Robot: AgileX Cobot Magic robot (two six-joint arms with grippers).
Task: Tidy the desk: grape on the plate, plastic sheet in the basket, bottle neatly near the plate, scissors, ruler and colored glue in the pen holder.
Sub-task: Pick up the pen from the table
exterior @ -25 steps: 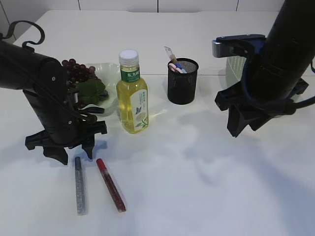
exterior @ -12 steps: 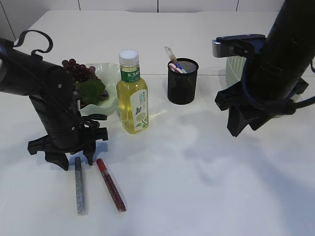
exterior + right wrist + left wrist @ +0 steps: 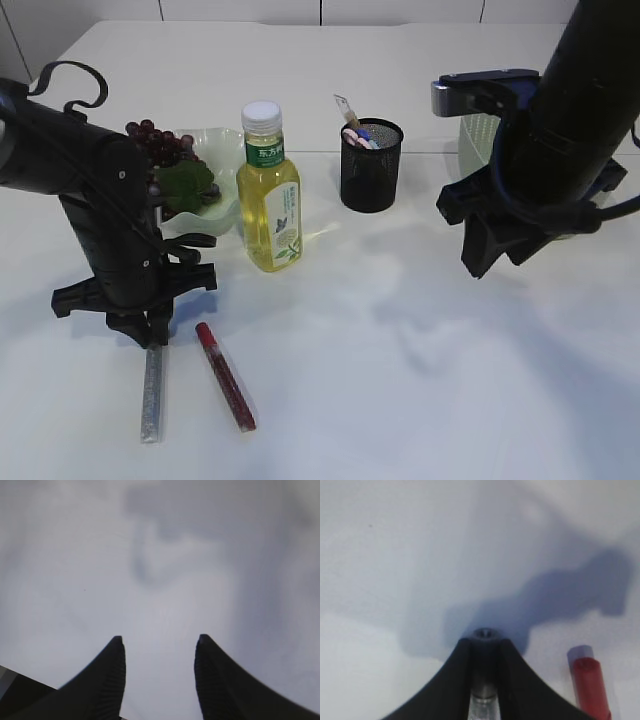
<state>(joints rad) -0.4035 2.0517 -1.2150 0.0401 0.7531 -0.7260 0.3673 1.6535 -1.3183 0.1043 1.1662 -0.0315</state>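
My left gripper (image 3: 150, 333) (image 3: 484, 642) is shut on the upper end of the silver glue tube (image 3: 152, 395) (image 3: 484, 705), which lies on the table. The red glue tube (image 3: 225, 377) (image 3: 590, 685) lies just right of it, untouched. The bottle (image 3: 268, 190) of yellow liquid stands upright beside the green plate (image 3: 222, 190), and the grape (image 3: 155, 142) rests on that plate. Pink and blue ends and a thin strip stick out of the black mesh pen holder (image 3: 371, 170). My right gripper (image 3: 495, 255) (image 3: 160, 640) hangs open above bare table. The plastic sheet is out of view.
A pale green basket (image 3: 478, 135) stands at the back right, mostly behind my right arm. The table's far edge runs behind the plate and pen holder.
My left gripper has dropped onto the silver glue tube and closed on its top end. The tube's lower end has swung slightly left. The right arm has not moved.
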